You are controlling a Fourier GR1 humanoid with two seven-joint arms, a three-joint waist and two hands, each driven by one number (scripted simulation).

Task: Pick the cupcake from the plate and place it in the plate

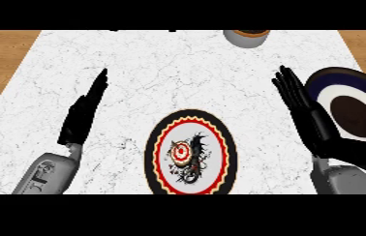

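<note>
- The cupcake (247,37) sat at the far edge of the white marbled surface (178,75), partly cut off from view.
- A patterned plate (190,153) with a red and black rim lay at the near middle.
- A dark blue plate (342,104) lay at the right edge, just beside the right hand (304,107).
- The right hand's fingers were straight, holding nothing.
- The left hand (84,109) was also open, fingers straight.
</note>
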